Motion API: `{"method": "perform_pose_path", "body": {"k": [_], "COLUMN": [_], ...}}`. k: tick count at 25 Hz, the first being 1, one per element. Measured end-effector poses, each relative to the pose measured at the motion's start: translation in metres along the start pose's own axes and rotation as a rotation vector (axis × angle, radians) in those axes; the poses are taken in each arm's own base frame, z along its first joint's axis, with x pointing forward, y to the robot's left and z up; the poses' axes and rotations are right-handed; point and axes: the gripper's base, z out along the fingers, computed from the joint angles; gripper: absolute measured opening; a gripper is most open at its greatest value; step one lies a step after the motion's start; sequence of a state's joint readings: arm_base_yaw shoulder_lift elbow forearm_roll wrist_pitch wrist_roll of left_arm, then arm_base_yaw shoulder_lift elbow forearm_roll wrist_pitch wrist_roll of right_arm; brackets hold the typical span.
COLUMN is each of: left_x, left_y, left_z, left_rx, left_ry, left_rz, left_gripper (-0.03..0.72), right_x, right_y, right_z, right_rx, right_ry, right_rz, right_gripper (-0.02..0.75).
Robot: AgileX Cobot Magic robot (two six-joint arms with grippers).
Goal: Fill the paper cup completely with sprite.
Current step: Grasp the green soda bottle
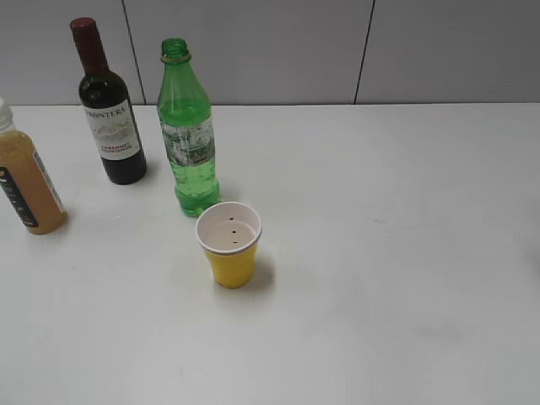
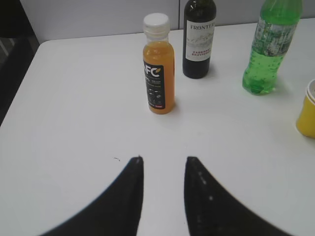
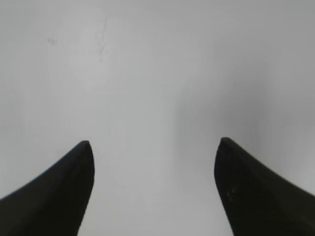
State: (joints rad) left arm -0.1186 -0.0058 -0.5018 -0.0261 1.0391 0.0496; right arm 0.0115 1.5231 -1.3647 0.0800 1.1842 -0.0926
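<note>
The yellow paper cup (image 1: 230, 245) stands upright mid-table, its white dotted inside showing; its edge shows in the left wrist view (image 2: 307, 115). The green sprite bottle (image 1: 188, 135) stands capped just behind the cup, partly full; it also shows in the left wrist view (image 2: 268, 49). My left gripper (image 2: 164, 160) is open and empty over bare table, well short of the bottles. My right gripper (image 3: 153, 143) is wide open and empty over bare table. Neither gripper shows in the exterior view.
A dark wine bottle (image 1: 110, 110) with a red cap stands left of the sprite. A tan-orange juice bottle (image 1: 25, 181) with a white cap stands at the far left. The white table (image 1: 396, 253) meets a grey wall behind.
</note>
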Motion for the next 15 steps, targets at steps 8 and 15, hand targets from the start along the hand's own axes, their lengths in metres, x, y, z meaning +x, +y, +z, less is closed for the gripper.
{"method": "perform_pose_path", "body": {"k": [8, 15], "left_x": [0.0, 0.0], "left_y": [0.0, 0.0], "left_z": [0.0, 0.0], "left_rx": [0.0, 0.0], "left_ry": [0.0, 0.0], "left_rz": [0.0, 0.0], "left_gripper": [0.23, 0.23], "right_x": [0.093, 0.159], "right_y": [0.007, 0.011], "right_z": [-0.013, -0.019], "right_rx": [-0.002, 0.006], "right_ry": [0.028, -0.069], "right_rz": [0.0, -0.004], "right_gripper": [0.584, 0.584]}}
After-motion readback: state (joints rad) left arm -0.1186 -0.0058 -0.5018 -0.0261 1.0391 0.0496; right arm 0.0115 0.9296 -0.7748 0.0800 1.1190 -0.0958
